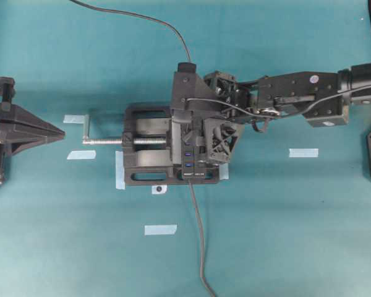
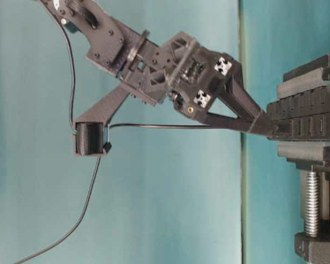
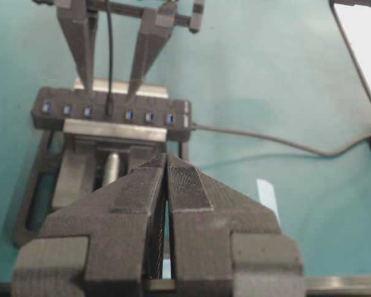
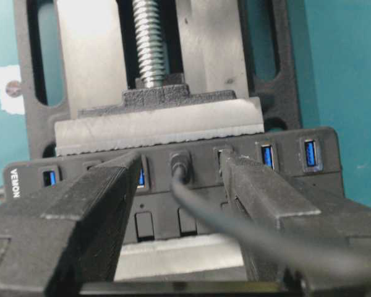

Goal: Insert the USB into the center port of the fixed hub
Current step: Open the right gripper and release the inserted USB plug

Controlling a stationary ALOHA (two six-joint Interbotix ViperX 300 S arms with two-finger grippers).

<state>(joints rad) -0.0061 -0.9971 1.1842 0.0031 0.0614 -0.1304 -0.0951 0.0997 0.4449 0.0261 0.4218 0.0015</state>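
Note:
The fixed hub (image 4: 31, 179), a black bar with blue ports, is clamped in the vise (image 1: 142, 145). The USB (image 4: 180, 164) sits plugged into the center port, and its thin dark cable (image 4: 235, 229) runs back toward the camera. My right gripper (image 4: 180, 158) is open, one finger on each side of the plug and neither pressing on it. From the left wrist view the same plug (image 3: 109, 110) shows between the two fingers (image 3: 80, 55). My left gripper (image 3: 166, 162) is shut and empty, far to the left (image 1: 59, 131) of the vise.
The vise's silver screw and handle (image 1: 102, 140) stick out to the left. The hub's thicker grey cable (image 1: 201, 247) runs toward the near table edge. Tape strips (image 1: 160, 229) (image 1: 303, 152) (image 1: 80, 154) lie on the teal surface. The USB cable (image 1: 142, 15) trails off the far edge.

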